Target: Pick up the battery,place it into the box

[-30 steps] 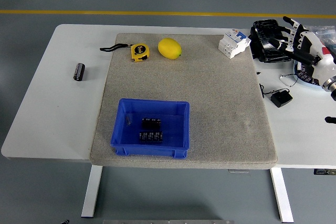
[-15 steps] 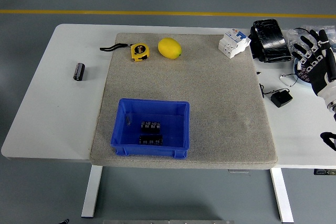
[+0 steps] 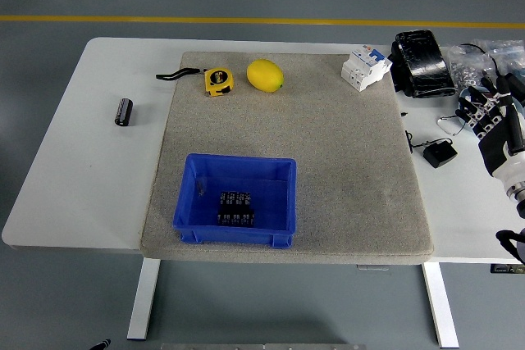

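A small black cylindrical battery lies on the white table, left of the grey mat. The blue box stands on the mat's near left part with several black batteries inside. My right hand is at the table's right edge, far from the battery and the box. Its fingers are spread and hold nothing. My left hand is out of view.
A yellow tape measure, a lemon and a white circuit breaker sit along the mat's far edge. A black pack, a black adapter and loose wires lie at the right, near my right hand.
My right hand has drawn back from beside the black pack, toward the right edge and nearer the table's front. It stays empty. The batteries in the box have shifted a little; the other objects on the table have not moved.
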